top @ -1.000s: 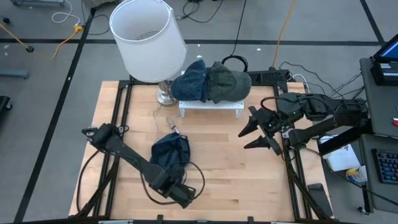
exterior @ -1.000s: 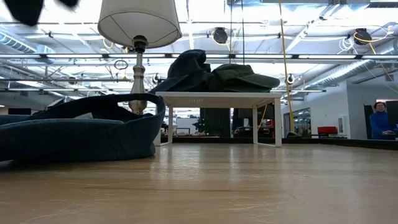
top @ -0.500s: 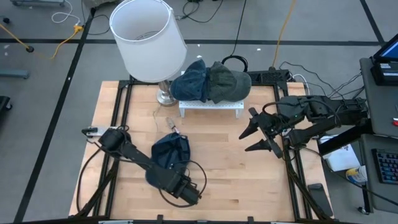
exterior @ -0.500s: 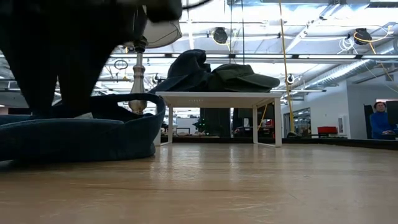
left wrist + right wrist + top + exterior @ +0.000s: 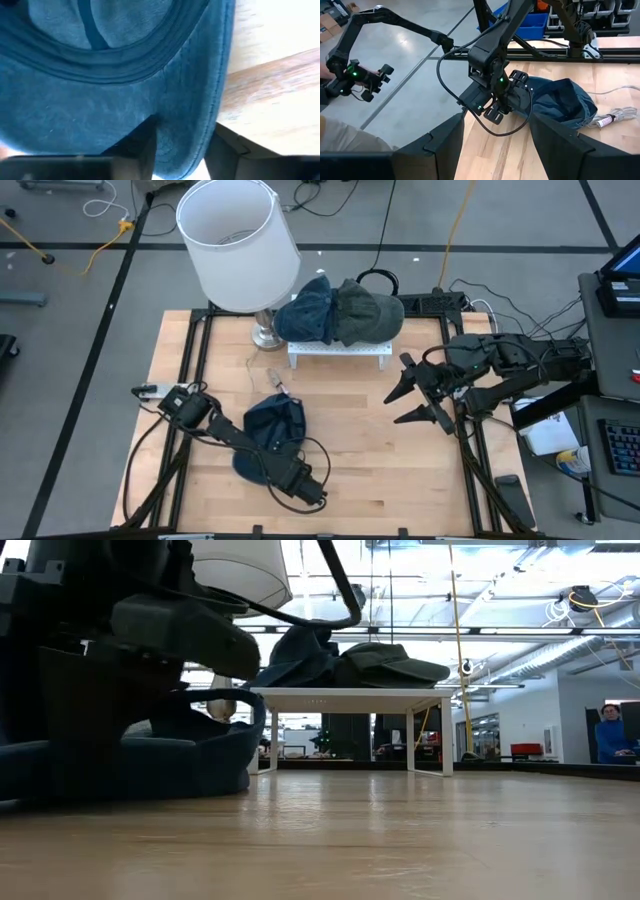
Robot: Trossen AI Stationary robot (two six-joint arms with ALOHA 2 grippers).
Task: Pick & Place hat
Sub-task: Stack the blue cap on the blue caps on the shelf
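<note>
A dark blue hat [image 5: 277, 420] lies crown down on the wooden table, its opening facing up, left of centre. My left gripper [image 5: 182, 150] points steeply down over the hat's near edge. It is open, with one finger [image 5: 145, 142] over the brim [image 5: 190, 115] and the other [image 5: 227, 145] past the brim's edge, above the wood. In the low view the left arm [image 5: 100, 660] stands in front of the hat [image 5: 200, 755]. My right gripper [image 5: 410, 402] hangs open above the table's right side, holding nothing. My left gripper comes from above, its fingers on either side of the brim's edge [image 5: 212, 100] at the hat's near side. The hat lies on the table. I cannot tell whether the fingers touch the brim.
A white rack [image 5: 340, 352] at the back carries a blue hat [image 5: 308, 308] and a dark green cap [image 5: 368, 310]. A lamp [image 5: 238, 242] with a white shade stands at the back left. A plug and cord [image 5: 275, 380] lie beside the hat. A person [image 5: 608, 730] sits beyond the table.
My left gripper has come down onto the near side of the blue hat and tipped to point more steeply downward. In the low view it has dropped in front of the hat. The hat has stayed where it was.
</note>
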